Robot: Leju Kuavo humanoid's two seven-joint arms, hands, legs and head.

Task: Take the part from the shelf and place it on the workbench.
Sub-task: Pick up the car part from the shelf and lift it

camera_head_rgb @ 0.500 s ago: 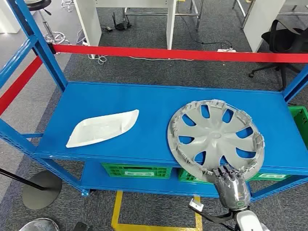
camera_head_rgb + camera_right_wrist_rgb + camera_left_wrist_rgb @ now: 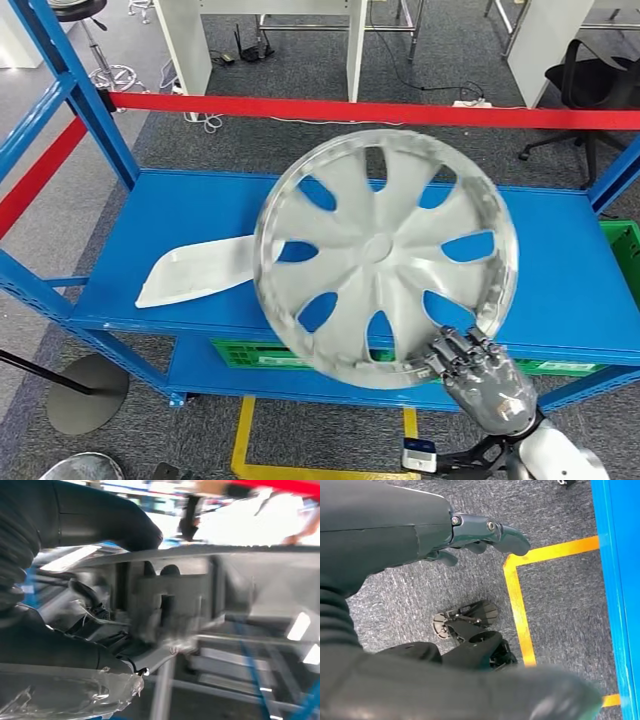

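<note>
A grey wheel cover (image 2: pixel 385 255) is lifted off the blue shelf (image 2: pixel 196 210) and tilted up toward me, its smooth face showing. My right hand (image 2: pixel 483 380) grips its lower right rim; in the right wrist view that hand (image 2: pixel 75 620) clasps the blurred rim of the wheel cover (image 2: pixel 177 605). A white curved part (image 2: pixel 192 272) lies flat on the shelf's left side, partly behind the cover. My left hand (image 2: pixel 486 532) hangs over the grey floor beside the shelf's edge, fingers apart and holding nothing.
A red barrier tape (image 2: pixel 362 110) runs behind the shelf between blue uprights (image 2: pixel 75 90). Green crates (image 2: pixel 249 352) sit on the lower level. Yellow floor tape (image 2: pixel 245 430) marks the carpet in front. White tables and a black chair (image 2: pixel 596 80) stand behind.
The wheel cover has been lifted from lying flat on the shelf and swung up and left toward the camera; my right hand rose slightly with it. The white part has not moved.
</note>
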